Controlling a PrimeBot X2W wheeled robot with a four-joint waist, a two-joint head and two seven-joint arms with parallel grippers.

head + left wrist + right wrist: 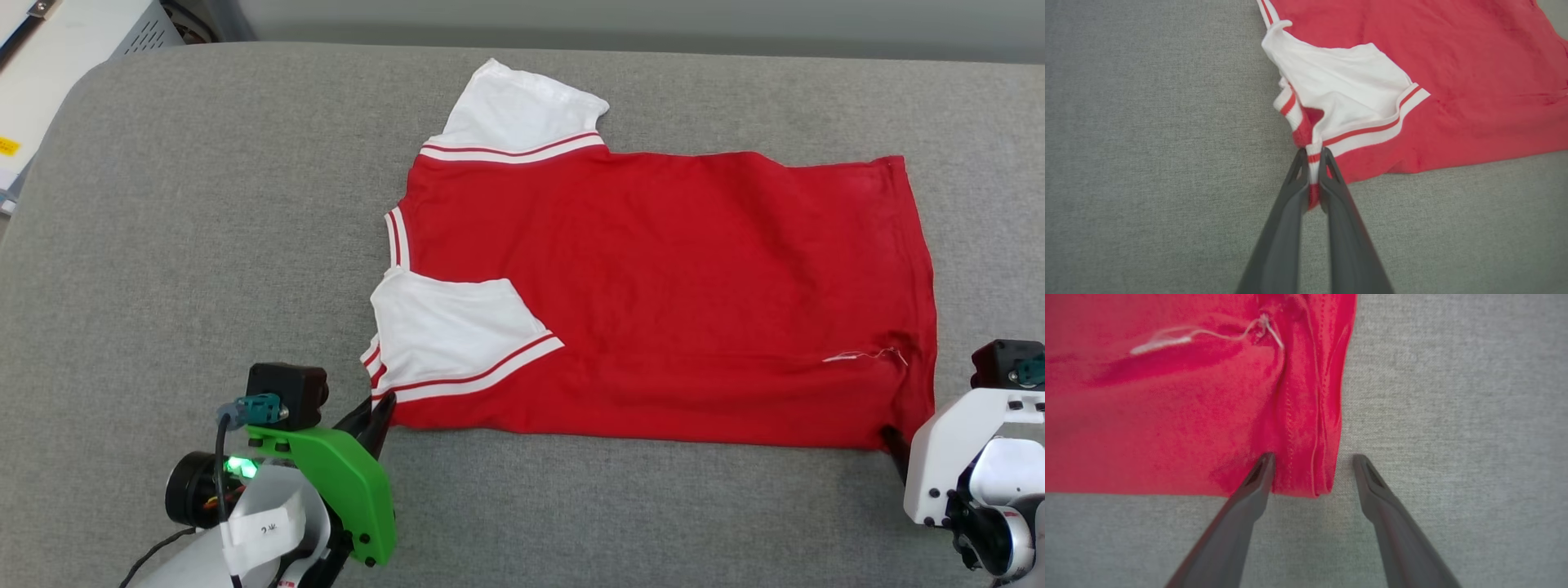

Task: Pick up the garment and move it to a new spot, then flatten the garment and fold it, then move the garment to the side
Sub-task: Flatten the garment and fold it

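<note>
Light: bright, even, diffuse.
Shadows: faint, soft, along the near edge of the garment (pixel 653 286).
Focus: head view sharp; right wrist view soft, cloth blurred.
Near field: left gripper's fingers (pixel 1282 245) out of focus.

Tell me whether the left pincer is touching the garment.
Touching. Left wrist view shows the left pincer clamped on the garment, striped trim pinched between its fingers.

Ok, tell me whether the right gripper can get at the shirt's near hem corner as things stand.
Probably yes. The right gripper is open, its fingers standing either side of the shirt's hem corner on the grey surface, and nothing lies between them and the cloth.
</note>
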